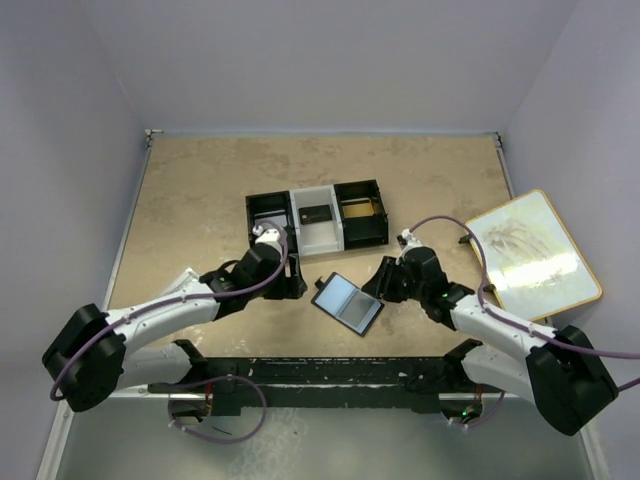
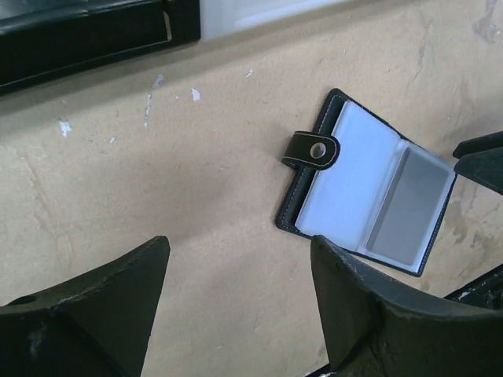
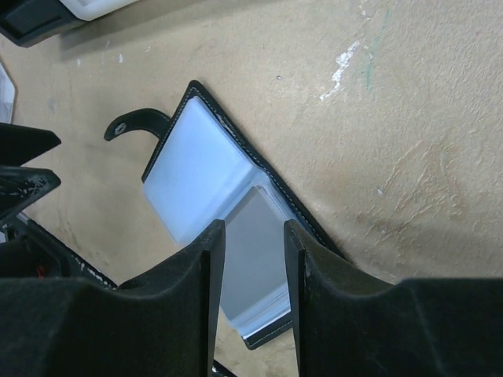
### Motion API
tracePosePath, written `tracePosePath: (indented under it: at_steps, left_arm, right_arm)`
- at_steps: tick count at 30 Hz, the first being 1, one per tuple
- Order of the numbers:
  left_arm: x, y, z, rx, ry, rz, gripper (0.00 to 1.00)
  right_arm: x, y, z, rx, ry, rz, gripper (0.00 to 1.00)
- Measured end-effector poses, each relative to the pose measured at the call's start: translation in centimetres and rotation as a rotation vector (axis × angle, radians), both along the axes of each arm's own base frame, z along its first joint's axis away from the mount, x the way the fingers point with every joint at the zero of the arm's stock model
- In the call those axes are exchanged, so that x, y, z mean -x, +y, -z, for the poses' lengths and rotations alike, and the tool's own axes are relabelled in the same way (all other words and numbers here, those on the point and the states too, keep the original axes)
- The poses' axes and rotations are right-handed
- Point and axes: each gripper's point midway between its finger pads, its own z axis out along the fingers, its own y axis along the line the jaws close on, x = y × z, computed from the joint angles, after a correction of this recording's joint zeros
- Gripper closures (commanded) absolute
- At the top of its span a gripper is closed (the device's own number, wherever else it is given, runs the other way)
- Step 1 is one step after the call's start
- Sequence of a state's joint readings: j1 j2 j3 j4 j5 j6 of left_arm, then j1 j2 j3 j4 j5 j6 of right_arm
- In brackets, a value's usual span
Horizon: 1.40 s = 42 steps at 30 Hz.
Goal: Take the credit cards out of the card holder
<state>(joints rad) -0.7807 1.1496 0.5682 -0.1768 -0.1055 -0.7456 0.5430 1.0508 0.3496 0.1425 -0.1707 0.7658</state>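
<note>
The card holder (image 1: 347, 302) lies open on the table between my two grippers, a black bifold with pale-blue clear sleeves (image 2: 346, 177) and a snap strap (image 2: 312, 151). A grey credit card (image 2: 409, 208) sits inside the sleeve of the page nearer my right arm. My right gripper (image 3: 253, 232) hovers over that page (image 3: 255, 267) with its jaws apart, one finger on each side of the card and nothing pinched. My left gripper (image 2: 240, 251) is wide open over bare table, left of the holder (image 2: 295, 220). In the top view it (image 1: 290, 283) is beside the holder's left corner.
A black-and-white three-compartment tray (image 1: 295, 196) stands behind the grippers, with a small dark item (image 1: 317, 213) in its white middle bin. A wood-rimmed white board (image 1: 533, 255) lies at the right table edge. The tray's black wall (image 2: 86, 35) is close above my left gripper.
</note>
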Motion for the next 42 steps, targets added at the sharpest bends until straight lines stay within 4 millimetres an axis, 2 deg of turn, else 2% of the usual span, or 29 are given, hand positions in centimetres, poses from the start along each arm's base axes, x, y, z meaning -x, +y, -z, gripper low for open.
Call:
tracePosePath:
  at_steps: [5, 17, 28, 42]
  left_arm:
    - [0.2, -1.3, 1.6, -0.004, 0.02, 0.03, 0.3]
    - [0.6, -2.8, 4.4, -0.073, 0.073, 0.08, 0.34]
    - [1.0, -3.4, 4.6, -0.094, 0.062, 0.1, 0.37]
    - [0.8, -3.6, 4.6, -0.106, 0.056, 0.097, 0.37]
  right_arm:
    - [-0.1, -0.4, 1.5, 0.022, 0.035, 0.033, 0.61]
    - [-0.2, -1.0, 3.0, 0.064, 0.049, 0.056, 0.61]
    - [-0.3, -0.6, 1.3, 0.035, -0.003, 0.026, 0.6]
    - [0.5, -0.8, 2.3, 0.068, 0.029, -0.012, 0.6]
